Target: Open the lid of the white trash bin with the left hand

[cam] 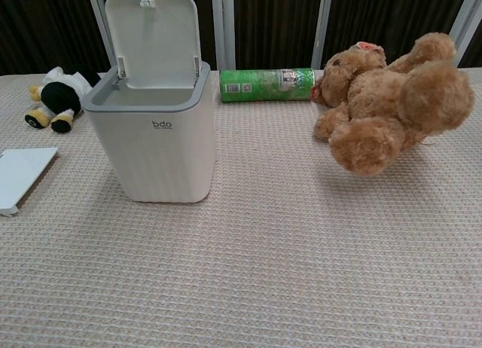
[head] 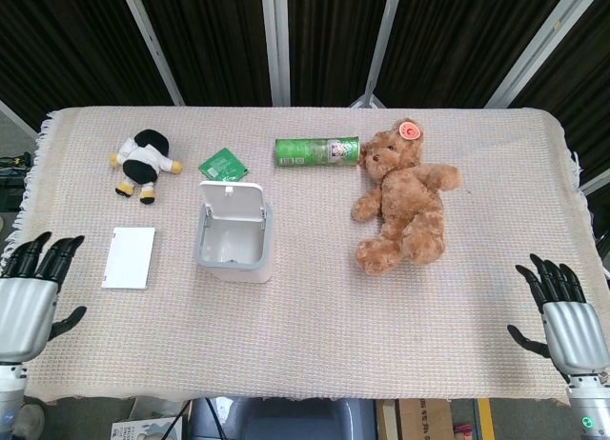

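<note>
Lid (cam: pixel 152 38) stands upright on white trash bin (cam: pixel 154 145), well apart from left hand (head: pixel 24 297), fingers (head: pixel 43 254) spread, empty.

Bin front: the white trash bin (cam: pixel 154 148) carries the small dark lettering "bdo" on its front wall, just below the grey rim, legible in the chest view.
Green can: the can (cam: pixel 267 84) lying on its side has a printed label with white panels; the wording is too small to read.
Bear ear tag: round orange tag (head: pixel 411 130), print illegible.
</note>
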Robot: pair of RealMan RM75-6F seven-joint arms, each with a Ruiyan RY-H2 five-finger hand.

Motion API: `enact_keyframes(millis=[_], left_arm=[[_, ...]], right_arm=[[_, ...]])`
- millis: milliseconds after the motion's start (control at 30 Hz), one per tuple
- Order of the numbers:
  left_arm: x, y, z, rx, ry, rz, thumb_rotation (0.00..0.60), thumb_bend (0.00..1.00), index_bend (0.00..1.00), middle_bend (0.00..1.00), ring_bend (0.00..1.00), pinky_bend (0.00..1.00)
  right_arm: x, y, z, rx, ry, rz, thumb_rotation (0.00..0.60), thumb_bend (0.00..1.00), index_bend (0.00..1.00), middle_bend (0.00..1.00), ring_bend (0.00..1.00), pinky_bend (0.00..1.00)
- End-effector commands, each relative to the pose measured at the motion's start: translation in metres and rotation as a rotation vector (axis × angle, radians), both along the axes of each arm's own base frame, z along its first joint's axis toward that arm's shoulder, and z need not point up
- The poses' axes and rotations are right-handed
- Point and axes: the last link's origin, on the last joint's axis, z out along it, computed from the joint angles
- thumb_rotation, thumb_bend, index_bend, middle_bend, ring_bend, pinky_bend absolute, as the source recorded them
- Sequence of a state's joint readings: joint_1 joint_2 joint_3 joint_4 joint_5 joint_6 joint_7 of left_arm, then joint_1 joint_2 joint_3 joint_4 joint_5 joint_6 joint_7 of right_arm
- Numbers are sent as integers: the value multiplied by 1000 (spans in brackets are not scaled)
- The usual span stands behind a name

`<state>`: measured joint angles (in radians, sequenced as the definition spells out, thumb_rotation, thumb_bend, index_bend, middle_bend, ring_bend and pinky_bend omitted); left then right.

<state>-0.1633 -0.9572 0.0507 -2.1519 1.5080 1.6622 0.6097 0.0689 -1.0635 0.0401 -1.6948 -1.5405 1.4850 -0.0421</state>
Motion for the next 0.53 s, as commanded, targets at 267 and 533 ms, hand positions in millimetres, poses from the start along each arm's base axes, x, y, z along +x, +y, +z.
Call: enact_keyframes(millis=[267,533], left_arm=[[-88,-40,13,39,-173,137,600,153,123,92,6,41],[-90,-47,15,-5,-187,84,600,153,122,80,0,27]], right_arm=[[5,2,-2,4,-8,50,600,191,146,43,0,0],[6,2,-1,1,-18,52,600,191,146,43,0,0]])
